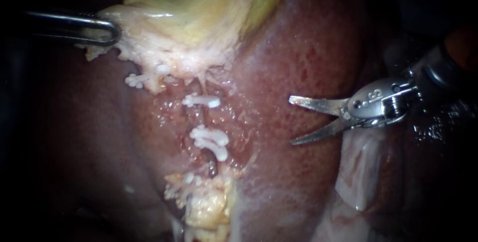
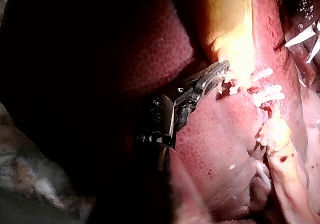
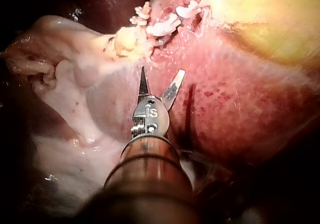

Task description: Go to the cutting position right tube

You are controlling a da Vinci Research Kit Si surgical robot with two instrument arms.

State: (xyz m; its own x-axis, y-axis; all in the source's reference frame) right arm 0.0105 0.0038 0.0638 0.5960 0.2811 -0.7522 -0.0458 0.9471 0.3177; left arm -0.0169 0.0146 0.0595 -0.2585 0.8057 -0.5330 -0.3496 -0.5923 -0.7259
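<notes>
Right tube (image 1: 205, 119) is running between white clips (image 1: 201, 101) on the liver (image 1: 308, 48). My right instrument (image 1: 291, 121) is hovering well apart from it, blades gaping wide, while my left instrument (image 1: 112, 33) is gripping the gallbladder (image 1: 199, 3) edge.

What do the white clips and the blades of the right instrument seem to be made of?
The clips: likely plastic, matte white and opaque, with hardly any glint. The right instrument: its open blades look like polished metal, silver-grey with bright reflections; which alloy cannot be told.
</notes>
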